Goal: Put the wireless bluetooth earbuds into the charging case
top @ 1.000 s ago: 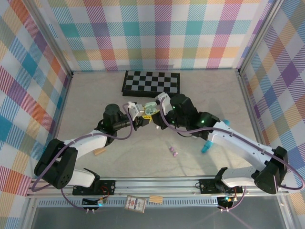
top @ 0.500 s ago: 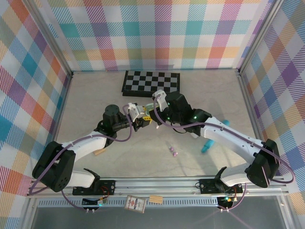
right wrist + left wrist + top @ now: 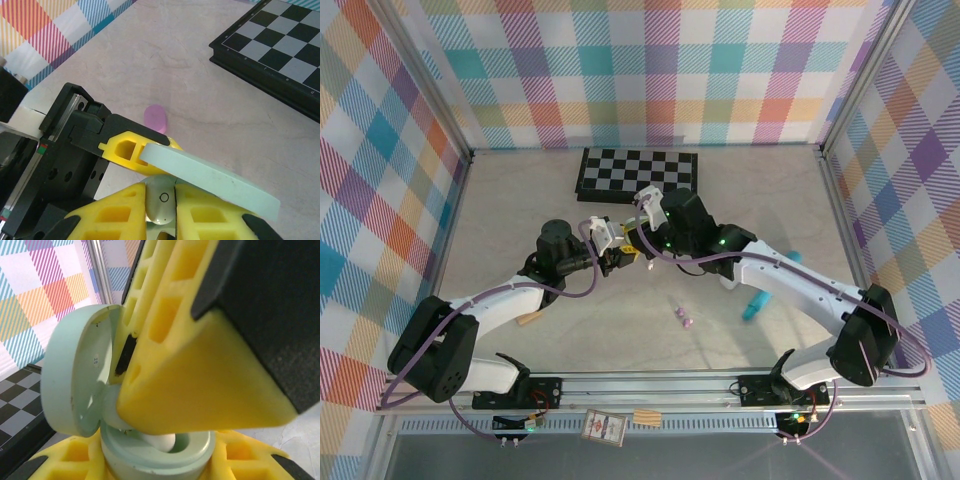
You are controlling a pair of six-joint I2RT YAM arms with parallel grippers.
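Right gripper [image 3: 161, 197] noted pinched on a pale earbud [image 3: 161, 210], directly over the open charging case [image 3: 75, 385]. Case clamped at its base by left gripper [image 3: 613, 257], lid swung aside. Earbud's long axis judged tilted across the well; turning before descent indicated.

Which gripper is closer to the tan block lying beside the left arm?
Left. The left gripper, holding the charging case, sits farther out and right of the tan block; the right gripper, pinching an earbud, is just beyond it, farther off.
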